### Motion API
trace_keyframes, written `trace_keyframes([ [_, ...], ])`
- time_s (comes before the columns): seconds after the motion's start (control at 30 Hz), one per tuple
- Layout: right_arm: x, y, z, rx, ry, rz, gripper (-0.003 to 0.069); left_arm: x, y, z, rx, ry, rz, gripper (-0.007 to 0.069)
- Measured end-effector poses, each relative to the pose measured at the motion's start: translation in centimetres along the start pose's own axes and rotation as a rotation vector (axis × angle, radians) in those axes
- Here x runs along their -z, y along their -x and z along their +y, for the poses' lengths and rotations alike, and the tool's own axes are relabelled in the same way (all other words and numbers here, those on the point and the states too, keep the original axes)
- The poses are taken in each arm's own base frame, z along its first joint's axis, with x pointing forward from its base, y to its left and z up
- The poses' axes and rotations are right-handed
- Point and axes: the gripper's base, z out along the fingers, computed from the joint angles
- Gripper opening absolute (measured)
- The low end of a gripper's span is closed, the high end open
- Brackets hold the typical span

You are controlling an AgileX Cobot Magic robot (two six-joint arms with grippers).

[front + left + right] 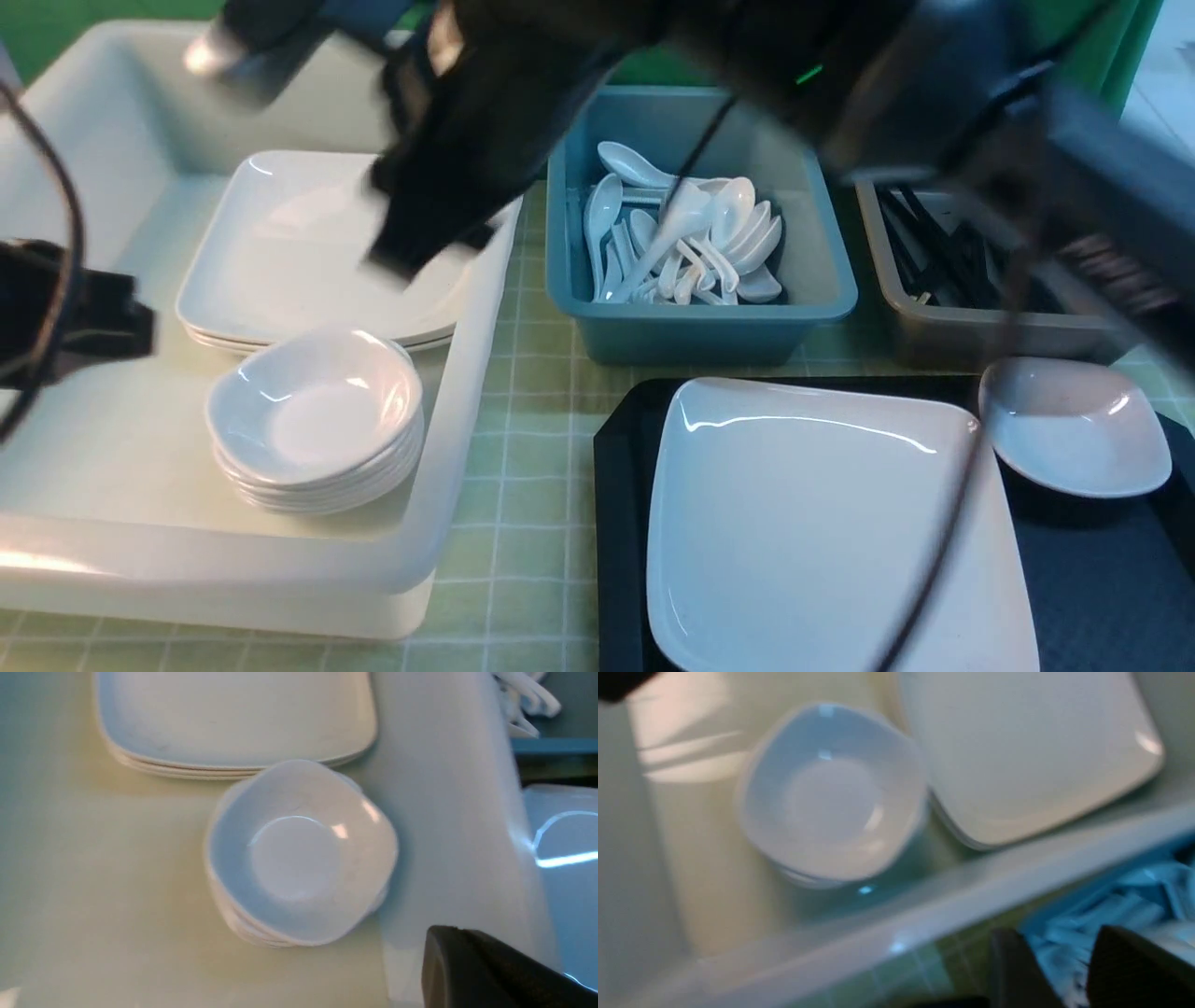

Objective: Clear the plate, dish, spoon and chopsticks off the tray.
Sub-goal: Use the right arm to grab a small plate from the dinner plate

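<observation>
Green curtain [644, 67], no readable writing.Green-checked cloth [523, 448] beneath black tray [621, 541]

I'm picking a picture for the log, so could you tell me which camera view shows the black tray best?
The front view: the tray shows its dark rim there, though partly covered. The left wrist view shows no clear part; the right wrist view, none I can confirm.

Beyond the right gripper [437, 250] hangs a green curtain [121, 11], with folds at its far right edge. Past that edge, a patch of pale, lined floor [1167, 103] shows. Below the gripper, a green table covering [527, 523] carries a grid of pale lines.
</observation>
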Motion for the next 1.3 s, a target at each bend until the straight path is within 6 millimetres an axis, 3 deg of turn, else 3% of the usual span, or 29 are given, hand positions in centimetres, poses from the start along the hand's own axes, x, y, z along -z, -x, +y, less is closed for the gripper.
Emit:
trace_keyframes([
  [0.03,0.6,-0.9,-1.5,-0.033,-0.038,0.022,0.0099,-0.2,-0.1,-1.0,-0.032,-0.038,0.010,-0.0016],
  [0.13,2.1,-3.8,-5.0,-0.112,-0.090,0.083,0.0027,-0.8,-0.5,-3.7,-0.110,-0.148,0.046,-0.0016],
  [0.17,2.2,-6.5,-6.9,-0.159,-0.111,0.160,0.0013,-1.3,-0.8,-5.2,-0.132,-0.205,0.074,-0.0016],
  [0.2,2.6,-7.0,-7.4,-0.173,-0.121,0.165,0.0013,-1.3,-0.9,-5.4,-0.134,-0.213,0.079,-0.0016],
  [0.27,2.8,-10.8,-9.0,-0.230,-0.135,0.267,0.0025,-2.1,-1.4,-7.2,-0.164,-0.275,0.129,-0.0016],
  [0.3,2.7,-14.5,-10.0,-0.286,-0.139,0.367,0.0063,-3.1,-2.0,-8.8,-0.201,-0.325,0.176,-0.0016],
  [0.37,2.3,-18.3,-10.6,-0.346,-0.139,0.464,0.0127,-4.0,-2.5,-10.1,-0.235,-0.359,0.213,-0.0016],
  [0.43,1.3,-23.4,-11.0,-0.418,-0.135,0.573,0.0244,-5.3,-3.1,-11.6,-0.271,-0.391,0.248,-0.0016],
  [0.5,0.5,-26.7,-11.4,-0.471,-0.143,0.610,0.0349,-6.3,-3.4,-12.6,-0.289,-0.406,0.251,-0.0016],
  [0.53,0.4,-27.0,-11.5,-0.476,-0.143,0.613,0.0358,-6.4,-3.5,-12.7,-0.291,-0.407,0.251,-0.0016],
  [0.57,-0.3,-29.3,-11.6,-0.508,-0.150,0.630,0.0407,-7.2,-3.7,-13.5,-0.301,-0.414,0.249,-0.0016],
  [0.63,-1.0,-31.3,-11.7,-0.542,-0.163,0.638,0.0440,-8.4,-4.0,-14.2,-0.314,-0.415,0.243,-0.0016],
  [0.77,-2.2,-34.0,-12.1,-0.590,-0.177,0.651,0.0453,-10.5,-4.4,-15.3,-0.349,-0.408,0.235,-0.0016],
  [0.87,-2.6,-34.3,-12.2,-0.589,-0.183,0.636,0.0454,-11.4,-4.0,-15.8,-0.367,-0.407,0.221,-0.0016],
  [1.03,-3.7,-34.5,-12.5,-0.513,-0.169,0.606,0.0454,-12.5,-1.6,-17.3,-0.375,-0.417,0.154,-0.0016],
  [1.3,-5.3,-35.3,-12.4,-0.446,-0.120,0.640,0.0455,-12.8,-1.0,-17.6,-0.381,-0.416,0.130,-0.0016],
])
